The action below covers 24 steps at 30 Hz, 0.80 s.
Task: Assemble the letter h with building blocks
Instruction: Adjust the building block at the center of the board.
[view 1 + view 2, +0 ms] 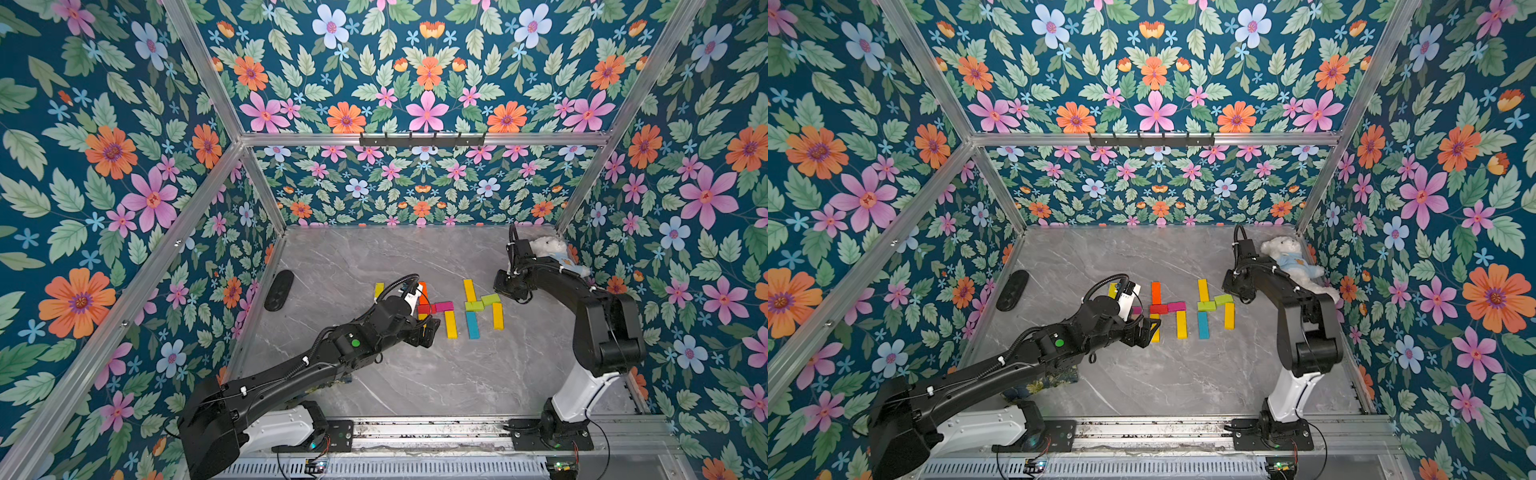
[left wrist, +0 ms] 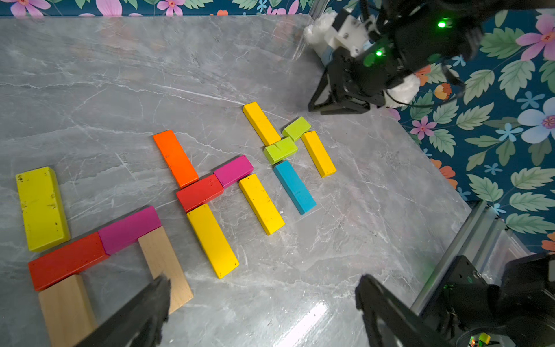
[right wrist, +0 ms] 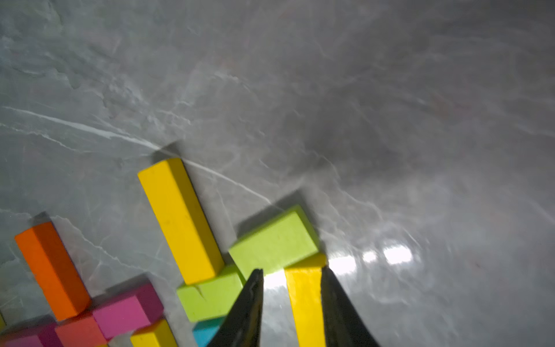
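The building blocks lie flat on the grey marble table (image 1: 374, 257) in three h-shaped groups. In the left wrist view one group has a yellow-green block (image 2: 42, 207), red, pink and two plain wood blocks (image 2: 163, 264). The middle group runs from an orange block (image 2: 175, 157) to yellow ones (image 2: 211, 238). The far group has a yellow block (image 1: 469, 289), two green blocks (image 1: 490, 299), a blue block (image 1: 472, 325) and another yellow block (image 3: 306, 303). My right gripper (image 3: 292, 270) hovers over that yellow block, jaws partly apart, holding nothing. My left gripper (image 2: 262, 291) stands wide open and empty beside a wood block.
A white plush bear (image 1: 1287, 257) in a blue shirt lies at the back right corner behind my right arm. A black oval object (image 1: 279, 289) lies by the left wall. Floral walls and an aluminium frame enclose the table.
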{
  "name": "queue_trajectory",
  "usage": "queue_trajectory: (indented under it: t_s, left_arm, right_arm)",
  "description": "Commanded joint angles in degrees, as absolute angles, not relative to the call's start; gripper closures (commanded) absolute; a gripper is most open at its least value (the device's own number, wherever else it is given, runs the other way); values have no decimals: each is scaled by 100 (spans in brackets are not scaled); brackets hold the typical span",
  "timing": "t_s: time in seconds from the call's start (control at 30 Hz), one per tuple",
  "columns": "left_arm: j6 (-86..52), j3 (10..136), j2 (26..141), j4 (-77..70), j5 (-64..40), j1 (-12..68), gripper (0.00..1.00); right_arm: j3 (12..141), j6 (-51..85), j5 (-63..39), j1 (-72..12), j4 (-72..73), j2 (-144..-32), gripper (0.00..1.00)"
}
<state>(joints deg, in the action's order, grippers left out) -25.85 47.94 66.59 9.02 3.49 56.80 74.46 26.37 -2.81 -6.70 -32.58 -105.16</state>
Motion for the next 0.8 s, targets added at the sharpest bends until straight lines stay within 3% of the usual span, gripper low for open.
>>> queue_trajectory:
  t_s: [0.0, 0.23, 0.77]
  left_arm:
    - [-2663, 4843, 6688, 853, 448, 5675, 1]
    - [-2689, 4856, 6766, 873, 475, 5677, 1]
    - [-2654, 4853, 6829, 788, 326, 5672, 1]
  right_arm:
    - [7843, 2393, -126, -659, -3414, -10931, 59]
    - [8271, 2096, 139, -659, -3647, -11485, 50]
    - [7762, 1854, 311, -826, -3588, -11393, 51]
